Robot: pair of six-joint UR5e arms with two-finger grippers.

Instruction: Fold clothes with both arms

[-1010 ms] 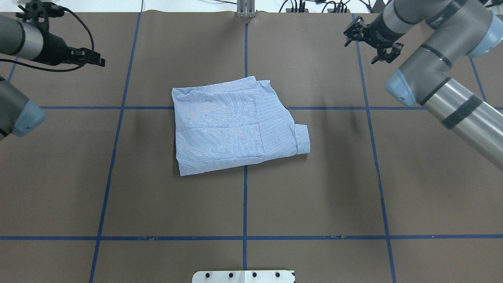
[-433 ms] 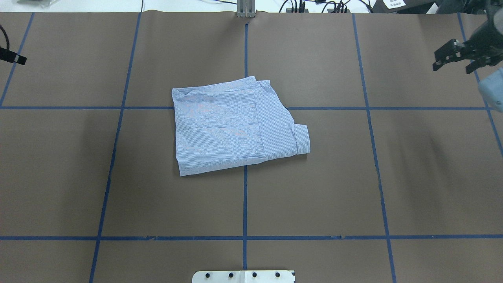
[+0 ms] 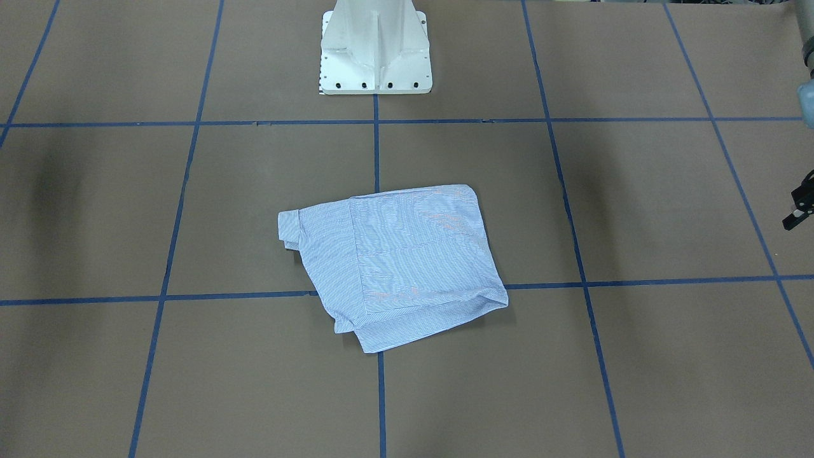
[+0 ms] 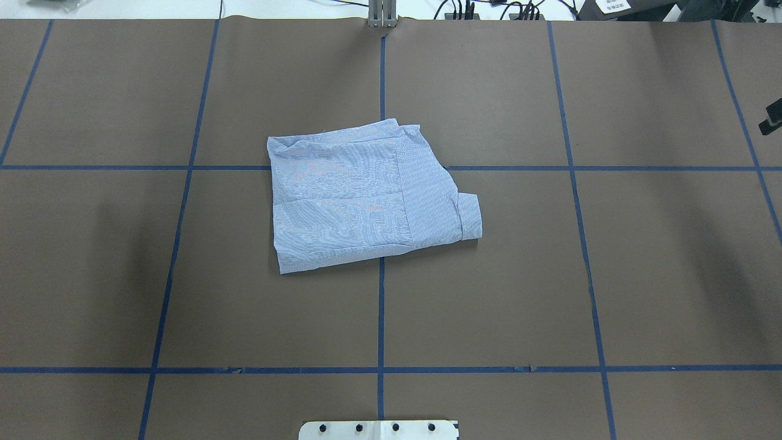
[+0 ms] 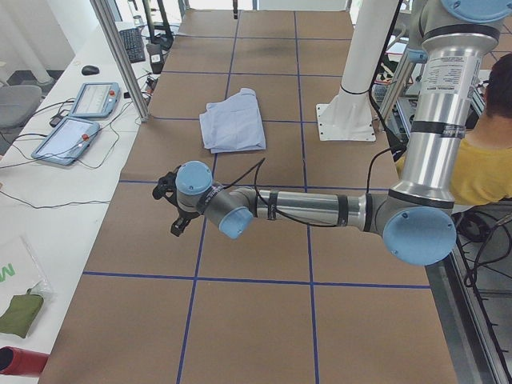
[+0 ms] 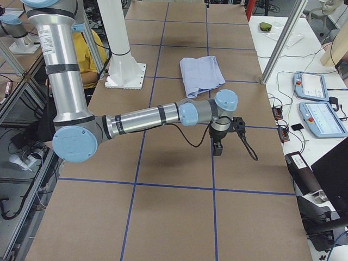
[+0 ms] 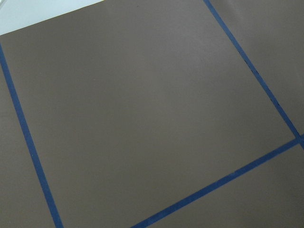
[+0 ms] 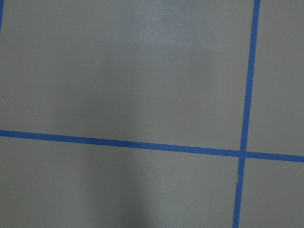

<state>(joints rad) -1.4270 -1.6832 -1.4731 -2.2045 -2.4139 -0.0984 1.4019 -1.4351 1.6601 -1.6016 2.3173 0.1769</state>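
The clothes are one light blue striped shirt (image 4: 366, 195), lying folded into a rough square in the middle of the table, also seen in the front-facing view (image 3: 407, 261). Neither gripper touches it. My left gripper (image 5: 168, 210) hangs over the table's left end, far from the shirt; only a black tip of it (image 3: 800, 210) reaches the front-facing view. My right gripper (image 6: 218, 145) hangs over the opposite end, and just a black sliver (image 4: 772, 119) shows overhead. Both are open. Both wrist views show only brown table and blue tape, apart from a white surface past the table's edge in the left one.
The white pedestal base (image 3: 375, 51) stands at the near table edge. Blue tape lines grid the brown table (image 4: 489, 293). Beside the table lie teach pendants (image 5: 92, 100) (image 6: 312, 87) and metal posts (image 5: 120, 56). A person in yellow (image 5: 480, 160) sits behind the robot.
Both arms have swung outward, away from the shirt, and have nearly left the overhead view. The shirt has not moved.
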